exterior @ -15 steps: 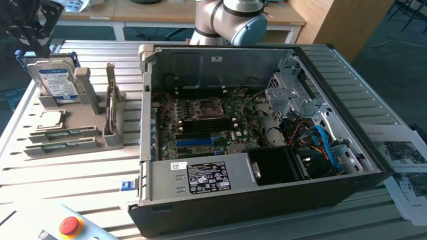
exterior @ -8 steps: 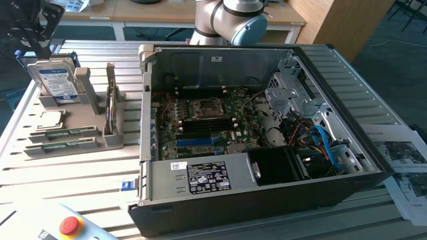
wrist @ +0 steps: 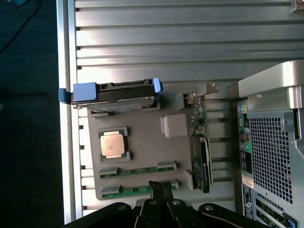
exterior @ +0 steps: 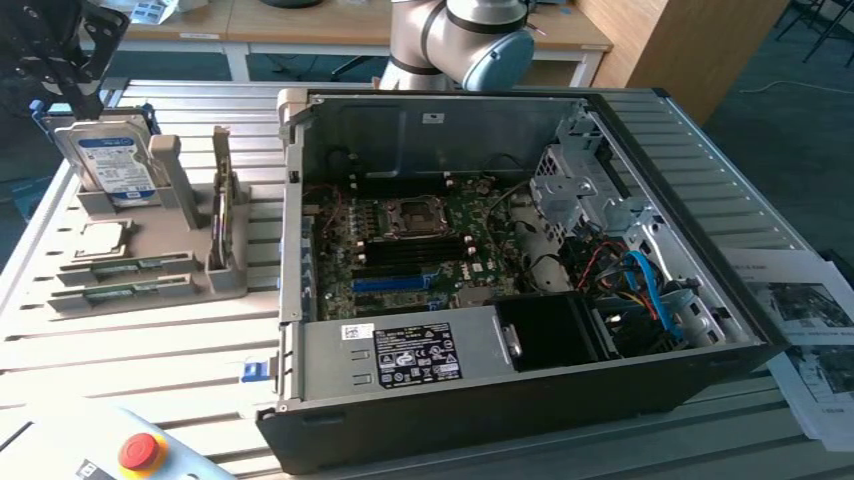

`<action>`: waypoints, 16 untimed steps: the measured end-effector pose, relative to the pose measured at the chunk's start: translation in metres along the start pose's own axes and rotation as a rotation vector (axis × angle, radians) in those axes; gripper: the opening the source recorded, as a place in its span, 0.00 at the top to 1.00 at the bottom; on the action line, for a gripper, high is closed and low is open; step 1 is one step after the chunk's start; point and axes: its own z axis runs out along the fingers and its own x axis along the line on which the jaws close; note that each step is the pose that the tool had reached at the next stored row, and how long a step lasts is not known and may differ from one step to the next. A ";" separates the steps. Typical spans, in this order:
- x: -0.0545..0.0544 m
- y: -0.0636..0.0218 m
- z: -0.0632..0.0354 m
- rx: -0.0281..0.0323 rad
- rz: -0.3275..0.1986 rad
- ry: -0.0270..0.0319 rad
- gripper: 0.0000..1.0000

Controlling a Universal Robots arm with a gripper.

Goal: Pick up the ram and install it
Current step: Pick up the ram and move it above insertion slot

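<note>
The end effector (wrist: 160,187) has its two slim dark fingers (wrist: 155,189) pressed together, tips meeting with no gap and nothing between them. Behind the tips, its black linkage bars (wrist: 190,213) fan outward to either side, joined by round silver pivot pins. In the exterior view its dark frame hangs at the upper left corner, pointing downward. The arm (exterior: 467,40) shows at the top centre of that view as a rounded silver-grey joint housing, well apart from the end effector.
</note>
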 end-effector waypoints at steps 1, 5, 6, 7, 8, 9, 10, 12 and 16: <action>0.000 0.0000 0.0000 0.0001 0.000 0.0000 0.90; 0.000 0.0000 0.0000 0.0001 0.000 0.0000 0.90; 0.000 0.0000 0.0000 0.0001 0.000 0.0000 0.90; 0.000 0.0000 0.0000 0.0001 -0.001 0.0000 0.90; 0.000 0.0000 0.0000 0.0001 -0.005 0.0002 0.90; 0.000 0.0000 0.0000 -0.0002 -0.014 0.0006 0.90; 0.000 0.0000 0.0000 -0.0004 -0.025 0.0011 0.90; 0.000 0.0000 0.0000 -0.0010 -0.053 0.0021 0.90; 0.000 -0.0001 0.0000 -0.0023 -0.107 0.0043 0.90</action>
